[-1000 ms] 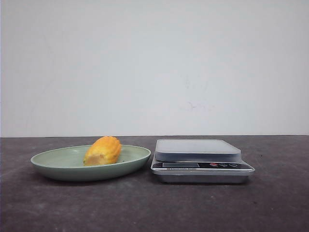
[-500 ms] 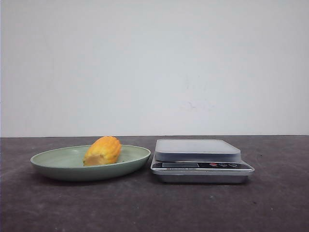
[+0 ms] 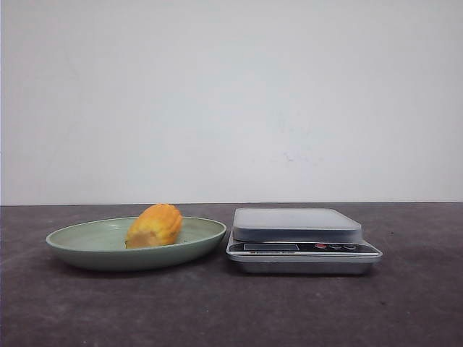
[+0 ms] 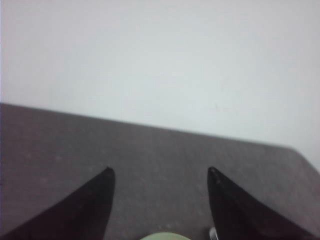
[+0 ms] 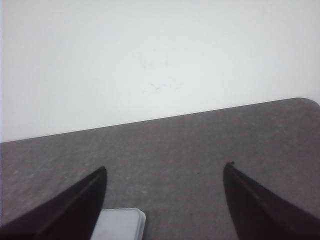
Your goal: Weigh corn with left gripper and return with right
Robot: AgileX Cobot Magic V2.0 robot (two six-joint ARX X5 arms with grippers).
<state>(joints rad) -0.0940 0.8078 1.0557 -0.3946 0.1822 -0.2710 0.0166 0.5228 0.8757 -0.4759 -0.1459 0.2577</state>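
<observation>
The yellow-orange corn (image 3: 154, 225) lies in a pale green shallow plate (image 3: 79, 249) on the left of the dark table in the front view. A silver kitchen scale (image 3: 296, 238) with a grey weighing pan stands just right of the plate. Neither arm shows in the front view. My left gripper (image 4: 160, 172) is open and empty above the table, with the plate's rim (image 4: 165, 236) and a bit of the scale at the frame's lower edge. My right gripper (image 5: 165, 170) is open and empty, with a corner of the scale's pan (image 5: 120, 223) beside one finger.
A plain white wall stands behind the table's far edge. Dark table surface stretches in front of the plate and the scale and to the scale's right.
</observation>
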